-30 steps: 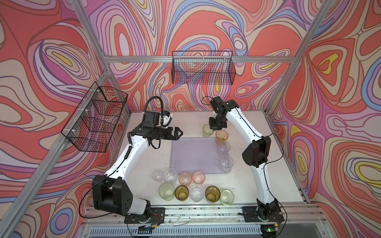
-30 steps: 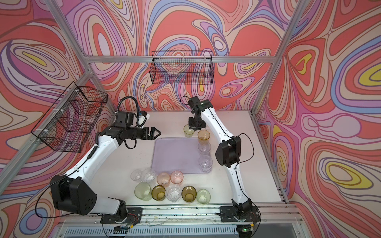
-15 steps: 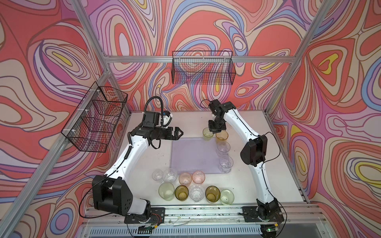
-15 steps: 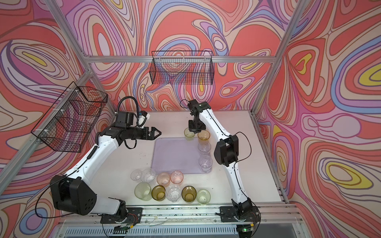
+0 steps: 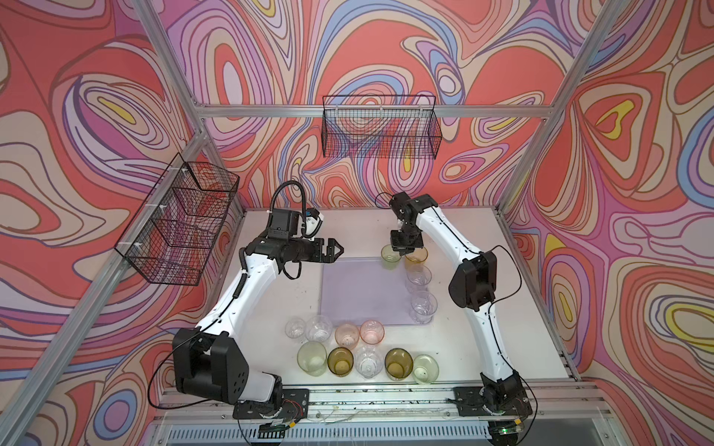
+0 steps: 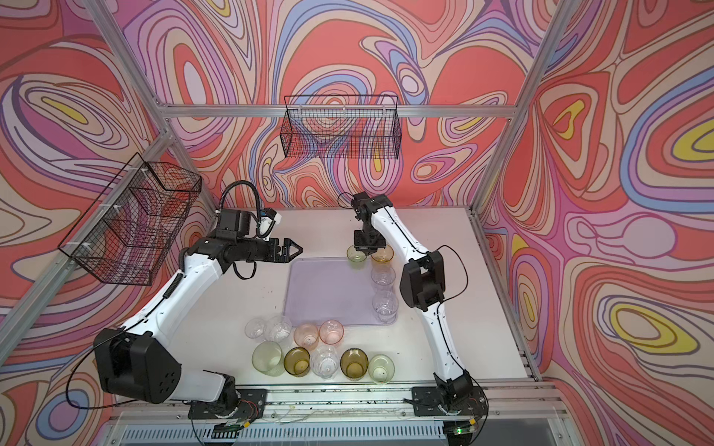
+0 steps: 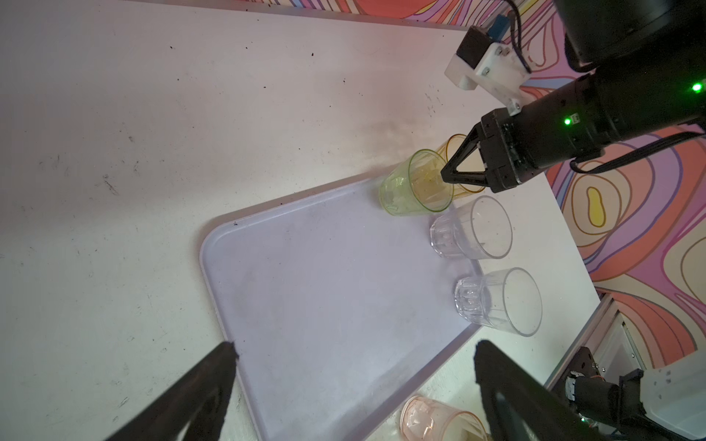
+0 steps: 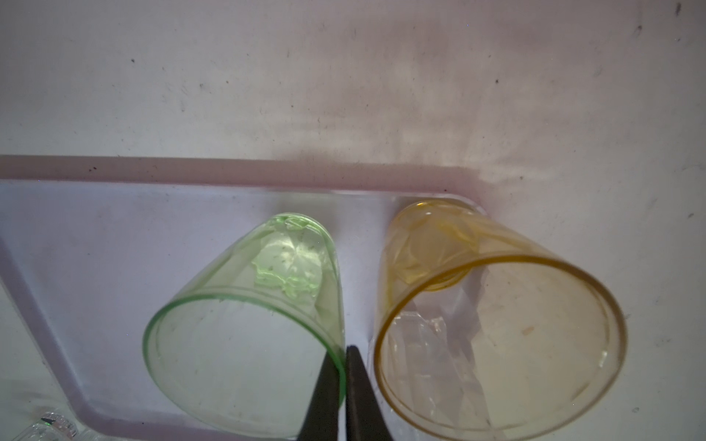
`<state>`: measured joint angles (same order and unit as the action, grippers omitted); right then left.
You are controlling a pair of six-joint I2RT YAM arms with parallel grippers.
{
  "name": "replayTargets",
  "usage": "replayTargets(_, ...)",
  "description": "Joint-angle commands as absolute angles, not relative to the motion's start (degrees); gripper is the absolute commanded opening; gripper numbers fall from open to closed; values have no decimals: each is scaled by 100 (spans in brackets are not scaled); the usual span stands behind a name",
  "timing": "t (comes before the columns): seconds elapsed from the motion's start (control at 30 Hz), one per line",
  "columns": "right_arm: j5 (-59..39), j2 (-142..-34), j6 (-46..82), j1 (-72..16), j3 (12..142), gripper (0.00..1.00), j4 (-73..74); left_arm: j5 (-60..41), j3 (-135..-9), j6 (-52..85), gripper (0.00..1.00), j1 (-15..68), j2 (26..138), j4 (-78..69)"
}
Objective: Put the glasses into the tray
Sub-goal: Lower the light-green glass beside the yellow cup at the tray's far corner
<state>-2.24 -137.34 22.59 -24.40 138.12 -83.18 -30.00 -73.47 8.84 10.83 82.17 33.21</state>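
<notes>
Right gripper (image 7: pixel 445 176) is down at the tray's (image 5: pixel 359 293) far right end, fingers (image 8: pixel 361 397) pressed together on the rim of the green glass (image 8: pixel 244 305), one inside the wall and one outside: a firm pinch. The green glass is upright inside the tray, close to the far rim; whether its base touches the tray floor I cannot tell. Just beside it, the amber glass (image 8: pixel 496 324) sits in the tray's far right corner. Two clear glasses (image 5: pixel 418 276) stand along the tray's right edge, one after the other. Left gripper (image 5: pixel 337 251) hangs over the table (image 5: pixel 297 297) just off the tray's far left corner, fingers spread wide with nothing between them. Off the tray's near edge, nine glasses (image 5: pixel 367 361) stand on the table in two rows: two clear and two pink by the rim, then green, olive, clear, olive and green beyond them.
</notes>
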Motion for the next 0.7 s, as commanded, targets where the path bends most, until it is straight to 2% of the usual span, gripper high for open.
replayTargets(0.0,-99,-13841,2302,-2421,13772,0,-8315,-3075,-7278,899,99,1093,8095,3313)
replayTargets(0.67,0,-13992,2280,-2422,13769,0,-8271,-3062,-7269,888,100,1099,8112,3307)
